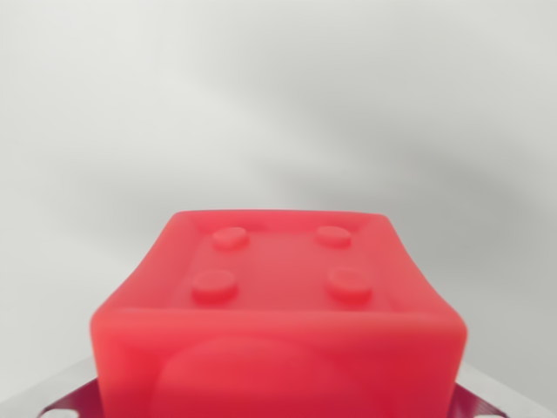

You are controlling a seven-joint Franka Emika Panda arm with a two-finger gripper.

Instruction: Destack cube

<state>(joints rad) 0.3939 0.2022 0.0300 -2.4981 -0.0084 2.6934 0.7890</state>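
Observation:
A red cube (278,305) fills the lower middle of the wrist view, very close to the camera. Its top face is sunken and carries four round studs, and a round bump shows on its near side. Grey metal parts of my gripper (278,392) show at the cube's lower left and lower right, pressed against its sides, so the gripper looks shut on the cube. The fingertips themselves are hidden behind the cube. No second cube is in sight.
Behind the cube there is only a blurred white-grey surface with soft shadows. No edges or other objects show.

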